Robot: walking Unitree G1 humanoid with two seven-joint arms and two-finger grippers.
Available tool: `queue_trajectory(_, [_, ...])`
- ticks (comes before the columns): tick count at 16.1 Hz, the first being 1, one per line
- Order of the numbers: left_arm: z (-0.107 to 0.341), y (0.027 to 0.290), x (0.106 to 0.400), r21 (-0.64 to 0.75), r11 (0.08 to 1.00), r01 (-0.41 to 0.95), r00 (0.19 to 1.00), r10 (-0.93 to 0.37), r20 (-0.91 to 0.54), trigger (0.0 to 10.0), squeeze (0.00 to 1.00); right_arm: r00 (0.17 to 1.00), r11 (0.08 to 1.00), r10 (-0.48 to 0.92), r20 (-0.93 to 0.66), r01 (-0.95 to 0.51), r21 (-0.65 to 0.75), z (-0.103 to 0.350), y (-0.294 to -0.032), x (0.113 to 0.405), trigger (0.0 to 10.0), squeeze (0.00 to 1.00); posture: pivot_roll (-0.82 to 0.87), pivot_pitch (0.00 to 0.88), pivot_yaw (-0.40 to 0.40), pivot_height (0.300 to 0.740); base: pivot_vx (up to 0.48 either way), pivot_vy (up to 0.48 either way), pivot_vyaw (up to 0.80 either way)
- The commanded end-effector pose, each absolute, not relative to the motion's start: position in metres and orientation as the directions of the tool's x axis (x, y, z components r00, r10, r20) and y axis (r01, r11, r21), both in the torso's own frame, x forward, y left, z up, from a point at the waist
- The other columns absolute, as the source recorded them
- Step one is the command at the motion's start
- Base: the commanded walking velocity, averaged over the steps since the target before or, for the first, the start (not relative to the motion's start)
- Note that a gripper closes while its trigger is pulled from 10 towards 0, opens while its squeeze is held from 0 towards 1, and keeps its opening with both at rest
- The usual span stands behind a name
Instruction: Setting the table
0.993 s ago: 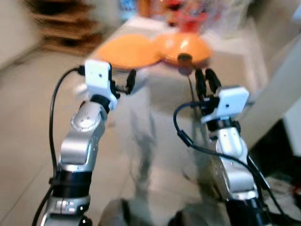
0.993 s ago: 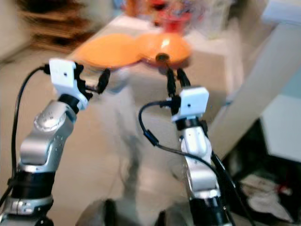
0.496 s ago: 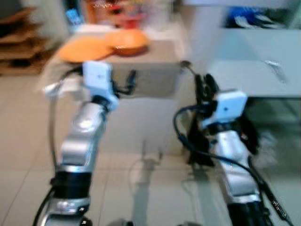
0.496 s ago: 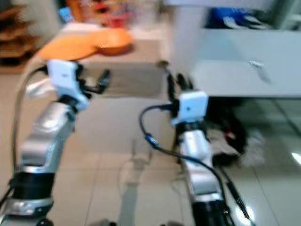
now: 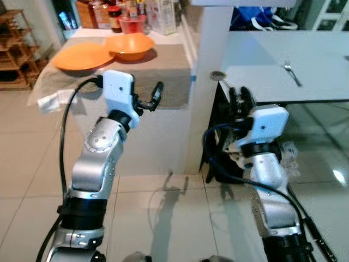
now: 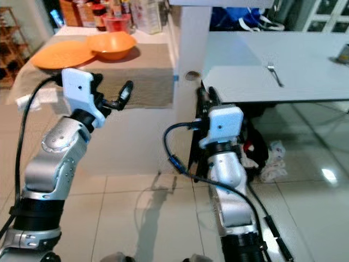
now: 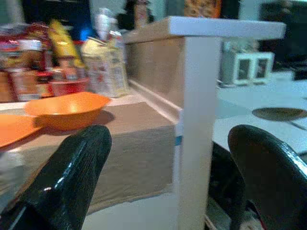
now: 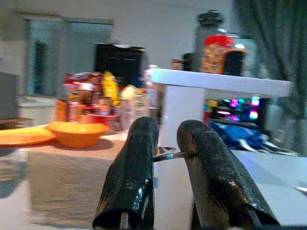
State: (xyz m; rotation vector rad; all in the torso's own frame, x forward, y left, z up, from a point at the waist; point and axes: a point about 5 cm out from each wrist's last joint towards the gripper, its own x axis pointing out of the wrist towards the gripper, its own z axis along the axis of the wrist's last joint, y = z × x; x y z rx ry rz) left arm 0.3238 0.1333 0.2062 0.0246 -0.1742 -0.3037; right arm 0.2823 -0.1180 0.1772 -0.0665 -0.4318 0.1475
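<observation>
My right gripper [image 5: 238, 94] is shut on a metal spoon [image 5: 218, 75], whose bowl sticks up past the fingertips; in the right wrist view the spoon's handle [image 8: 168, 154] is pinched between the two black fingers [image 8: 133, 163]. A white table [image 5: 272, 87] lies ahead on the right, and a fork [image 5: 290, 72] rests on it. My left gripper [image 5: 150, 98] is raised in front of the counter, open and empty. An orange plate [image 5: 82, 56] and an orange bowl [image 5: 131, 46] sit on the cloth-covered counter [image 5: 169, 82] to the left.
A white pillar [image 5: 204, 98] stands between counter and table. Bottles and jars [image 5: 125, 11] line the counter's back. A wooden shelf [image 5: 13, 49] is at far left. Dark clutter and crumpled paper [image 5: 286, 158] lie under the table. Tiled floor spreads in front.
The camera has swung to the right, bringing the white table and fork into view and sharpening the picture. Both arms have moved too; the spoon stays in my right gripper.
</observation>
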Motion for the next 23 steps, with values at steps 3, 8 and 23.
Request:
queue_trajectory(3, [0.207, 0.13, 0.323, 0.051, 0.953, 0.298, 0.938, -0.302, 0.17, 10.0, 0.0, 0.892, 0.984, 0.176, 0.417, -0.142, -0.112, 0.181, -0.119, 0.284, 0.0, 0.0, -0.03, 0.026, -0.003, 0.727, 0.0, -0.304, 0.0])
queue_trajectory(8, [0.208, 0.134, 0.326, 0.101, 0.95, 0.296, 0.939, -0.309, 0.153, 10.0, 0.0, 0.895, 0.966, 0.255, 0.367, -0.216, -0.144, 0.182, -0.126, 0.289, 0.0, 0.0, -0.03, 0.014, -0.002, 0.727, 0.0, 0.0, 0.0])
queue_trajectory(23, [0.192, 0.12, 0.31, 0.224, 0.49, 0.843, 0.517, -0.851, -0.085, 10.0, 0.0, 0.577, 0.477, 0.809, -0.115, -0.758, -0.444, 0.184, -0.142, 0.307, 0.0, 0.0, -0.04, 0.002, -0.003, 0.727, 0.0, 0.0, 0.0])
